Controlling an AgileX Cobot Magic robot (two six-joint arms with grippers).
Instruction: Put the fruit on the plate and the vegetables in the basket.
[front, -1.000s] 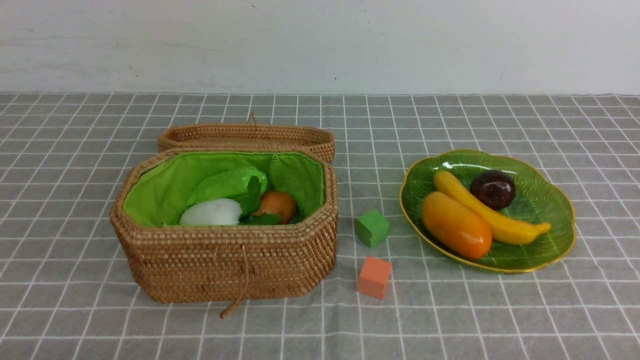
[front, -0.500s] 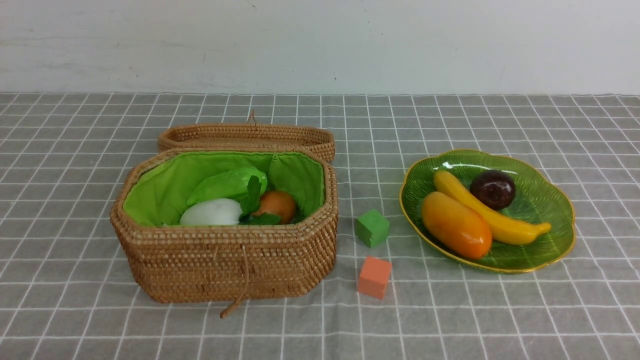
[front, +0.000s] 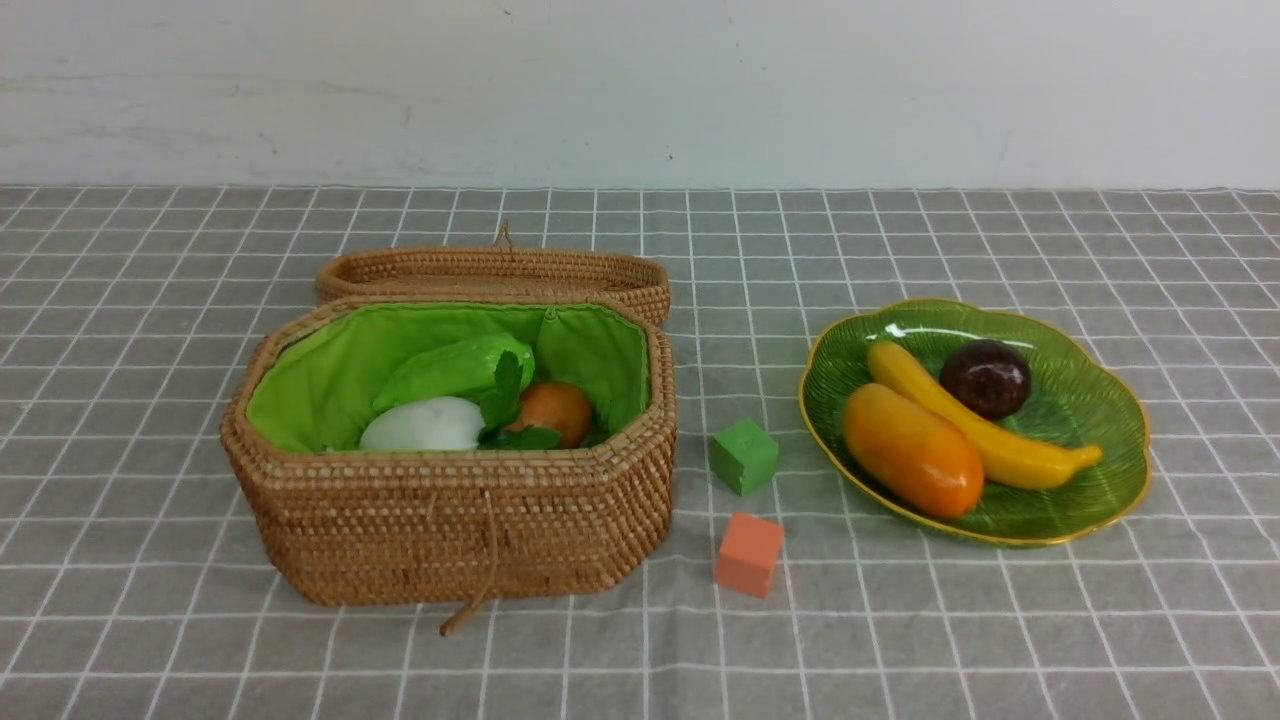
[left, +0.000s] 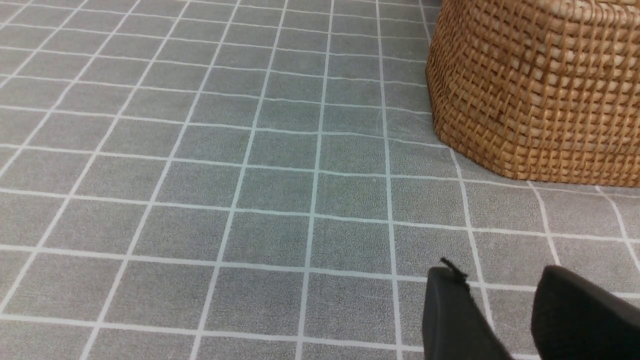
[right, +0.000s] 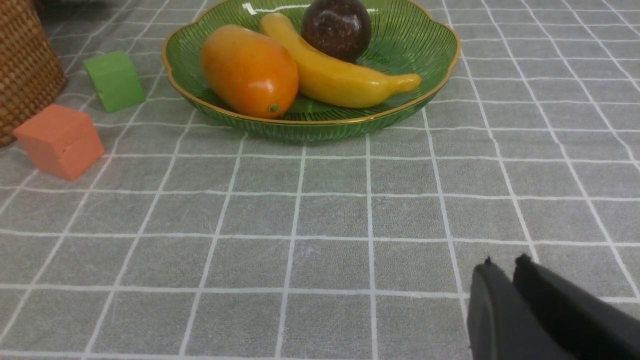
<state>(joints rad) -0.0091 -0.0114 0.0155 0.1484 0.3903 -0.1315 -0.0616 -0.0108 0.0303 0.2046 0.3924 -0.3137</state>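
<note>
Sorting looks done: long yellow banana (front: 985, 425), maroon ball-shaped fruit (front: 985, 378) and orange-yellow mango (front: 912, 450) on green glass plate (front: 1100, 400); white radish (front: 422, 425), green gourd (front: 450, 368), orange-brown potato (front: 555, 408) inside woven rattan basket (front: 450, 520). Eggplant unseen. Left end effector (left: 505, 305) parted and empty, right end effector (right: 505, 272) nearly shut, empty. Next: retract only.

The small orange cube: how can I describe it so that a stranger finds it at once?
Start at the large woven tan rattan basket; to its right lies a green glass plate. On the grey checked cloth between them sit two cubes, and the small orange cube is the nearer one. Its neighbour, the small green cube, differs only in colour.
</note>
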